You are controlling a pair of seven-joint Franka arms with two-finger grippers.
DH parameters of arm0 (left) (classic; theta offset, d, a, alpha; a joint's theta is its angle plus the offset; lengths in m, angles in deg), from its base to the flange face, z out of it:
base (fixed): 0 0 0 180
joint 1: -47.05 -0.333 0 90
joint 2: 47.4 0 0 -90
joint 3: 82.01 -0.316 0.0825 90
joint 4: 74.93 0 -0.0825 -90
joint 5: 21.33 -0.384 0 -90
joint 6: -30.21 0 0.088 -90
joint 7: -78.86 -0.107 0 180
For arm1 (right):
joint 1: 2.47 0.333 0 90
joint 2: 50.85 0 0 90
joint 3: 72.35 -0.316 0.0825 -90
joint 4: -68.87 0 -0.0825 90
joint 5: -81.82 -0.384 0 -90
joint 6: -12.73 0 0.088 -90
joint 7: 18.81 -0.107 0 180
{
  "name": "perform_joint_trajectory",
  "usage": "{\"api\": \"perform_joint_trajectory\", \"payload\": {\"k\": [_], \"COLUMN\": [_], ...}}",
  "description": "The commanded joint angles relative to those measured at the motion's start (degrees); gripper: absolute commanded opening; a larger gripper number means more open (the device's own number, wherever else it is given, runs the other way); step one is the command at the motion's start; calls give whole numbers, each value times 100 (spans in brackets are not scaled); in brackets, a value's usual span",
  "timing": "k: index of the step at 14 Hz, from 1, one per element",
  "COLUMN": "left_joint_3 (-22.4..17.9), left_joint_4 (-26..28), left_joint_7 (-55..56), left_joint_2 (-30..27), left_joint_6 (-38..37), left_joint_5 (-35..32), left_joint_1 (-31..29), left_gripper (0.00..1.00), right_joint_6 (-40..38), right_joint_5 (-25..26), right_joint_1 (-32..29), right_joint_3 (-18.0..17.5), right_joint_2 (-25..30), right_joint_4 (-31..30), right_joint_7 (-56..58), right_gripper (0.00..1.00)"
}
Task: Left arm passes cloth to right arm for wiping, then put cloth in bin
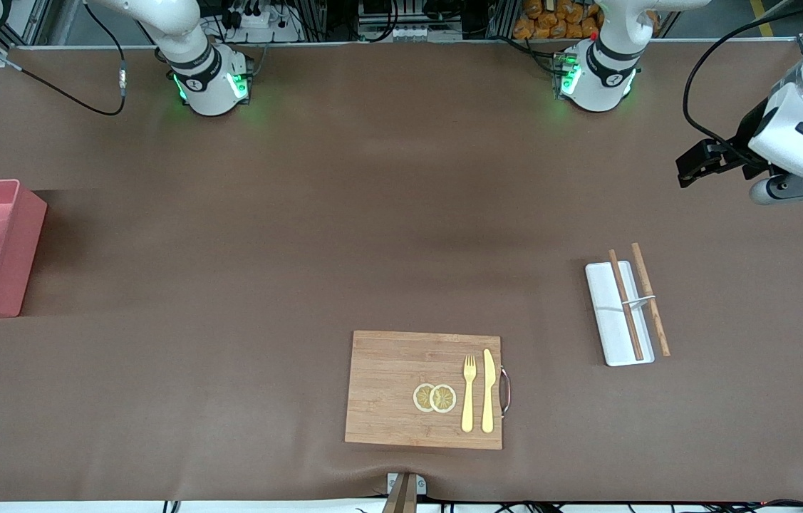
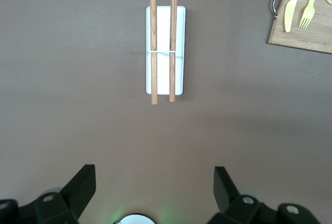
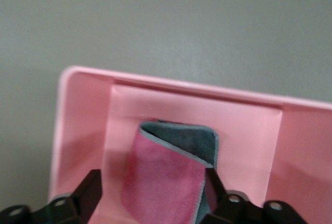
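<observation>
A: Brown table (image 1: 387,199) first, since we're going big to small. Taking the bin (image 1: 23,235) as our landmark, it sits at the right arm's end, and everything else lies toward the left arm's end from it: the wooden board (image 1: 401,370) nearer the front camera, the white tray (image 1: 604,320) with its two sticks (image 1: 650,299) further along.

B: We place the cloth (image 3: 166,182) inside the bin, between the right gripper (image 3: 155,203) fingers, which we see spread to either side of it (one may brush the fabric, we can't tell). We judge it just let go, or about to be.

A: And the left gripper (image 2: 155,190)?

B: Well apart from the bin, up over bare table past the tray, fingers wide apart and holding nothing. We'd say that arm waits.

A: Handling?

B: We judge the cloth light, limp and easily bunched. If we must lift it again, pinch the raised fold, not a flat edge.
</observation>
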Motion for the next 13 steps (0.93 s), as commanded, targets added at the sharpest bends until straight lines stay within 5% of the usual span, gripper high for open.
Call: {"api": "perform_joint_trajectory", "payload": {"k": [1,7,13], "left_joint_3": [-30,-30,-92], "left_joint_4": [36,18,36], "left_joint_7": [-101,-101,-268], "left_joint_2": [-30,-48,-258], "left_joint_6": [61,44,-97], "left_joint_5": [105,96,61], "left_joint_1": [14,14,-109], "left_gripper": [100,100,100], "right_joint_6": [-838,-2492,-2819], "right_joint_5": [56,74,-101], "right_joint_1": [514,2262,3601], "right_joint_3": [12,12,-6], "right_joint_2": [744,1633,2713], "right_joint_4": [-50,-146,-620], "right_joint_7": [-841,-3837,-5408], "right_gripper": [100,100,100]}}
